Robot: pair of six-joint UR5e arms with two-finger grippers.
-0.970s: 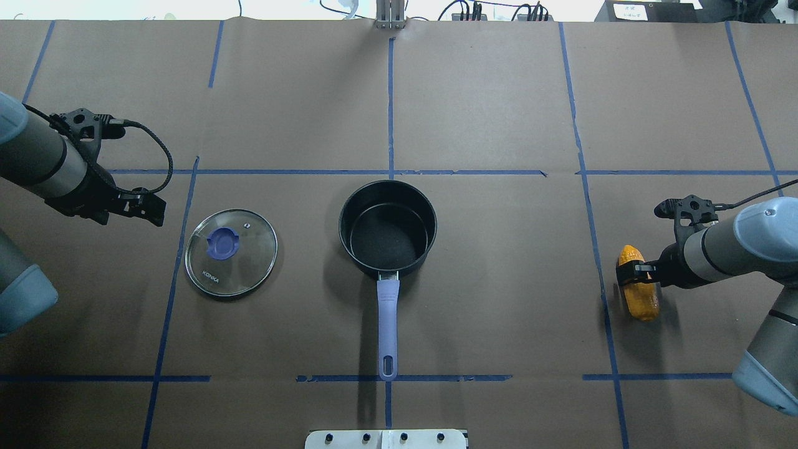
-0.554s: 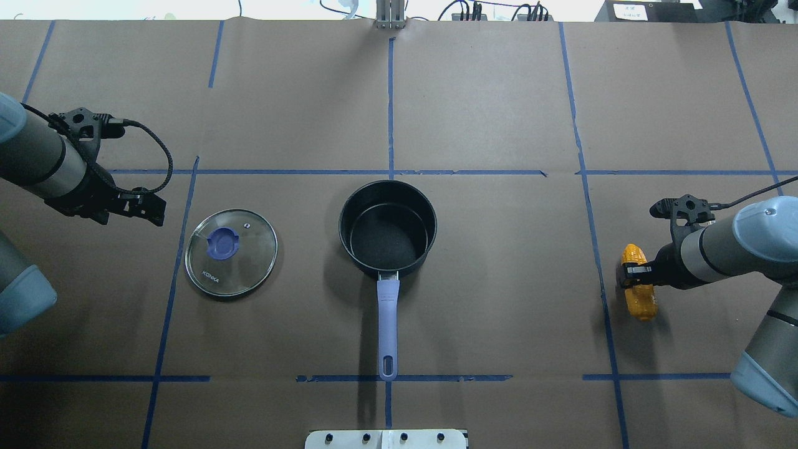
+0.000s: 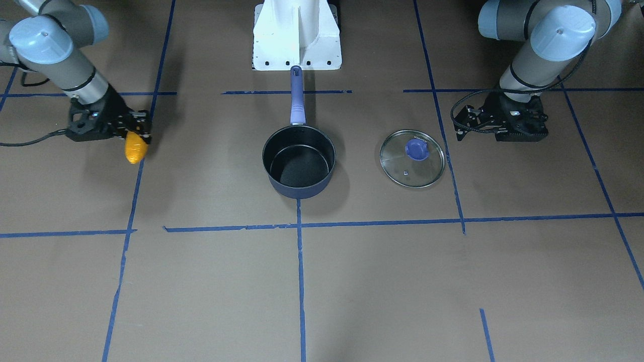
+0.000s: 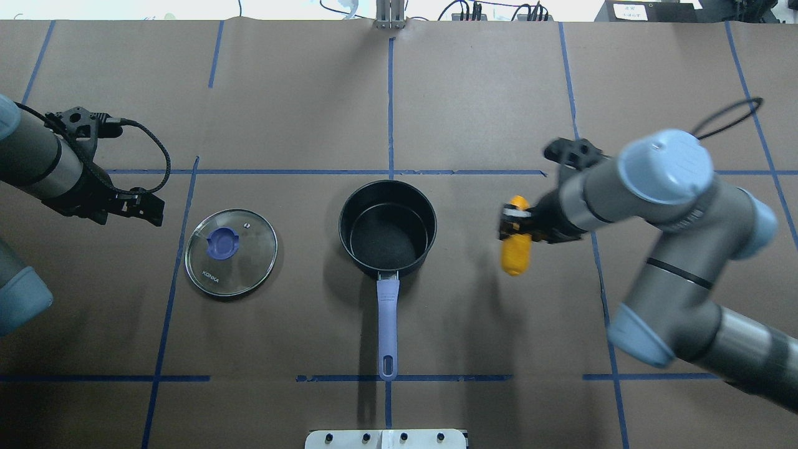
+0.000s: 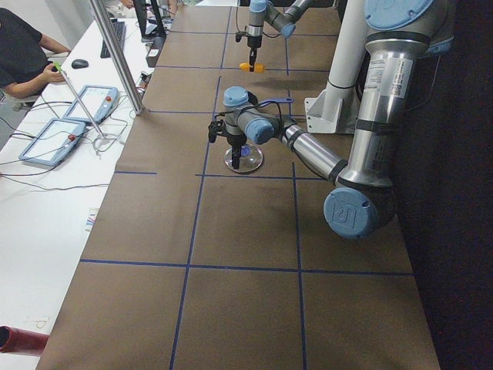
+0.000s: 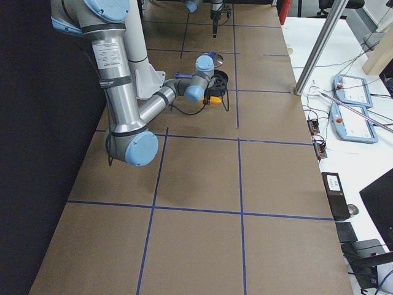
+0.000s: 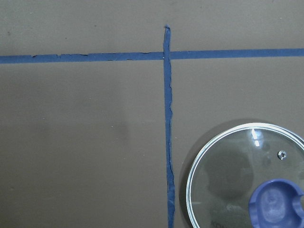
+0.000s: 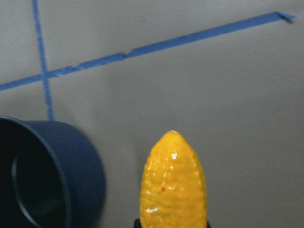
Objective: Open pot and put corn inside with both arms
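The dark navy pot [image 4: 387, 229] stands open at the table's middle, its purple-blue handle [image 4: 387, 324] pointing toward me. Its glass lid [image 4: 230, 252] lies flat on the table to the pot's left. My right gripper [image 4: 512, 227] is shut on the orange-yellow corn [image 4: 515, 252] and holds it above the table, just right of the pot. In the right wrist view the corn [image 8: 174, 183] points forward with the pot's rim [image 8: 47, 173] to its left. My left gripper [image 4: 146, 209] hangs empty and open left of the lid, whose edge shows in the left wrist view [image 7: 247, 178].
Blue tape lines [image 4: 390, 172] cross the brown paper table cover. The white robot base plate [image 4: 386, 438] sits at the near edge behind the pot's handle. A metal post [image 4: 390, 15] stands at the far edge. A desk with pendants [image 5: 62, 131] lies beyond the table.
My right arm has lifted the corn and carried it left, from the table's right side to just right of the pot. My left gripper has stayed in place beside the lid.
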